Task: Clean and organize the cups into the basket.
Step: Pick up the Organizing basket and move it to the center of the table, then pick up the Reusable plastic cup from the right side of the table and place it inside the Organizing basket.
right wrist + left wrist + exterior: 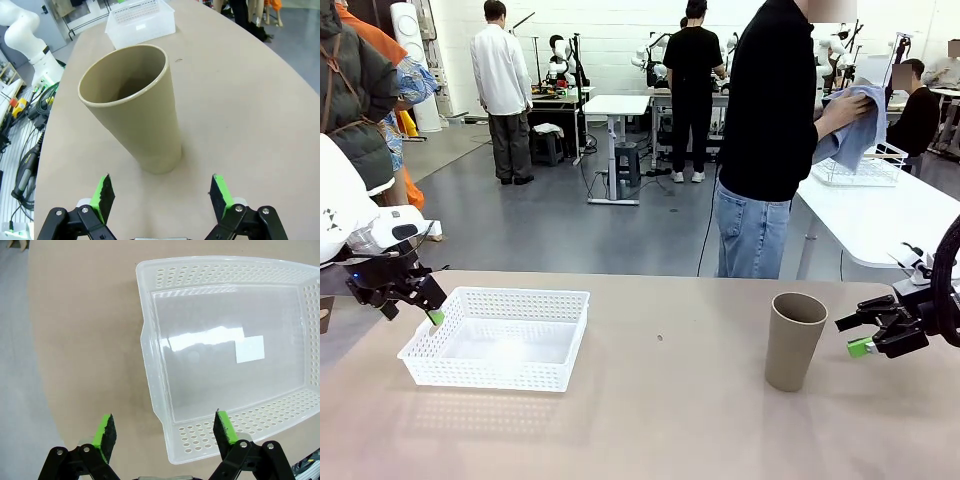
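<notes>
A tan-brown cup stands upright, mouth up, on the right half of the table. My right gripper hangs open just to its right, not touching it. In the right wrist view the cup rises straight ahead of the right gripper, beyond the green pads. The white lattice basket sits empty on the left half. My left gripper hovers open over its left end. From the left wrist, the basket lies below, one short wall between the open left gripper's fingers.
A person stands at the far side of the table and rubs something with a blue cloth; what the cloth wraps is hidden. Behind, a white table carries a wire rack. Cables hang off the table edge near the right arm.
</notes>
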`<state>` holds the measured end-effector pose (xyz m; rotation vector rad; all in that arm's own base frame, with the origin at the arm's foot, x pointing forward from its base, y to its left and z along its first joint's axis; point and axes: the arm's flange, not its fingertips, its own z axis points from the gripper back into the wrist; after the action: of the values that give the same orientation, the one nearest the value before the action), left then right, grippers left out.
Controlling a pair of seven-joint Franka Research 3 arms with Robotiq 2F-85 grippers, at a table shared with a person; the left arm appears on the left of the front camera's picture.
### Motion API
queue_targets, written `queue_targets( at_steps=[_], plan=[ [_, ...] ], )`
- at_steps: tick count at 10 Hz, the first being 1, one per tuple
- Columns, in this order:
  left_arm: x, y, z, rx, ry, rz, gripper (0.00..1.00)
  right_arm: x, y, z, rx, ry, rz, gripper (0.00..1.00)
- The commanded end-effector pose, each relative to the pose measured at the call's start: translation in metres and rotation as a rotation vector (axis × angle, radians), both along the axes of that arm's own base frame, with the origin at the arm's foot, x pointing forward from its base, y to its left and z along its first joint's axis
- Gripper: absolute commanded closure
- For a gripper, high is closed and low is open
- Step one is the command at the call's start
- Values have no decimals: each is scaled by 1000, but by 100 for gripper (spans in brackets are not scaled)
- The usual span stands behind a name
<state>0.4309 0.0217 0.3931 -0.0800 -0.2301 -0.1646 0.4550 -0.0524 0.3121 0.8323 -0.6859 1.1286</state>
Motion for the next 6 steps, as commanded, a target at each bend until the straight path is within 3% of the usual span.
queue_targets(
  at_steps=[1, 6],
  plan=[
    [0, 0, 0, 0, 0, 0, 0, 1, 6, 0, 16, -70, 24, 0],
    [-2, -10, -25, 114, 84, -67, 0, 6, 20, -12, 103, -240, 184, 0]
  ],
)
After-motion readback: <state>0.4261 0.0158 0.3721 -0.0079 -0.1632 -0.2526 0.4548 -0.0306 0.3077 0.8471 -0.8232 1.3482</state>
